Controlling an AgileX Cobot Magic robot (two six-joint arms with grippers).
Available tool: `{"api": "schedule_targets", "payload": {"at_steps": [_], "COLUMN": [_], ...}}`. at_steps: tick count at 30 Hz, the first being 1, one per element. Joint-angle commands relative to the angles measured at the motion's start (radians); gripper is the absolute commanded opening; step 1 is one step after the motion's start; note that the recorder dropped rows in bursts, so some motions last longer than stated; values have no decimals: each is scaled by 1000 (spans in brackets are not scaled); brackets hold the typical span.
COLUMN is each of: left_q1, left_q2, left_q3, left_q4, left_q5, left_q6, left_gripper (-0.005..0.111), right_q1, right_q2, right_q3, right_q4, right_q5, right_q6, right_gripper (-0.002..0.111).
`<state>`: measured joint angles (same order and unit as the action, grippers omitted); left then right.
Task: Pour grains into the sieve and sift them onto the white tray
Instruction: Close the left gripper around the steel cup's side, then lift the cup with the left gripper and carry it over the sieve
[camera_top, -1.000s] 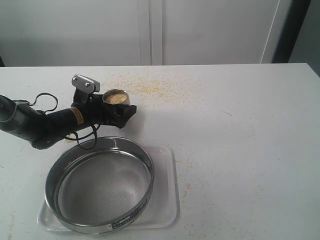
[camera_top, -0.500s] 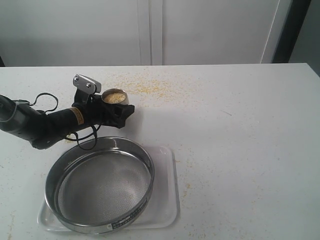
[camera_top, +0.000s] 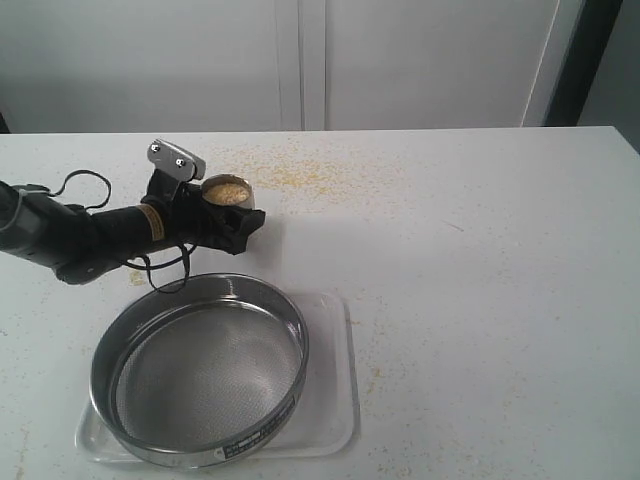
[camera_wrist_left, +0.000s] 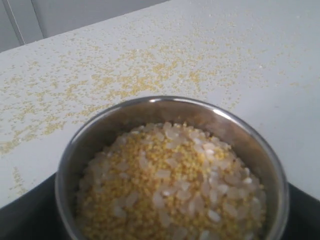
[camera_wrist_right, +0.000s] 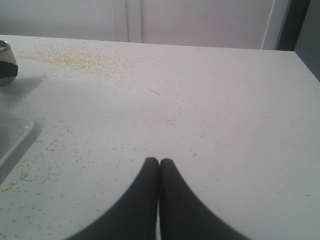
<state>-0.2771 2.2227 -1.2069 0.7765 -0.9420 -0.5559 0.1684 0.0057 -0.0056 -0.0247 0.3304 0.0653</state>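
**Full cup, go easy on the tilt**

You're clamping the steel cup (camera_top: 228, 190) by its slick round wall with the left gripper (camera_top: 232, 207), just beyond the sieve (camera_top: 297, 340). I'm guessing it's light but slippy. The grains (camera_wrist_left: 170, 185), yellow meal plus pale rice bits, are sitting loose inside. The sieve's resting on the white tray (camera_top: 335, 400). Your right gripper (camera_wrist_right: 159, 167) is idling, pressed together, empty.

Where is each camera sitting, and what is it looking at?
Exterior view: off the arms, looking down across the table toward a wall; shows the left arm, its left tool holding the steel cup beyond the sieve on the white tray.
Left wrist view: on the left wrist, looking down into the cup of grains; dark tool parts show.
Right wrist view: on the right wrist, looking low across the table; shut right tool shows.
Shared: exterior and left wrist both show cup and grains.
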Motion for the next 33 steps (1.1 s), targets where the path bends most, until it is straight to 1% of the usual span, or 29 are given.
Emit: {"api": "schedule_targets", "payload": {"at_steps": [1,4,8,10,16,20,22,24,29,33], "left_q1": [-3,-3,-3,-3,-3,-3,-3,-3,-3,-3], "left_q2": [-59,-92,-164,-218,-346,-466,-526,-600,-714,-813], "left_q3": [-3,-3,-1,24,123,222,269,324,431,514], "left_q4": [14,56,123,130,130,137,174,176,182,256], "left_q5": [-21,-12,46,46,55,55,63,81,98,108], "left_q6": [-24,-58,-129,-151,-176,-210,-235,-259,-301,-356], "left_gripper": [0,0,0,0,0,0,0,0,0,0], "right_q1": [-8,-8,-8,-8,-8,-8,-8,-8,-8,-8], "right_q2": [-6,-6,-6,-6,-6,-6,-6,-6,-6,-6], "right_q3": [6,6,6,6,6,6,6,6,6,6], "right_q4": [-2,-2,-2,-2,-2,-2,-2,-2,-2,-2], "right_q5": [-10,-10,-10,-10,-10,-10,-10,-10,-10,-10], "right_q6": [0,0,0,0,0,0,0,0,0,0], "right_gripper": [0,0,0,0,0,0,0,0,0,0]}}
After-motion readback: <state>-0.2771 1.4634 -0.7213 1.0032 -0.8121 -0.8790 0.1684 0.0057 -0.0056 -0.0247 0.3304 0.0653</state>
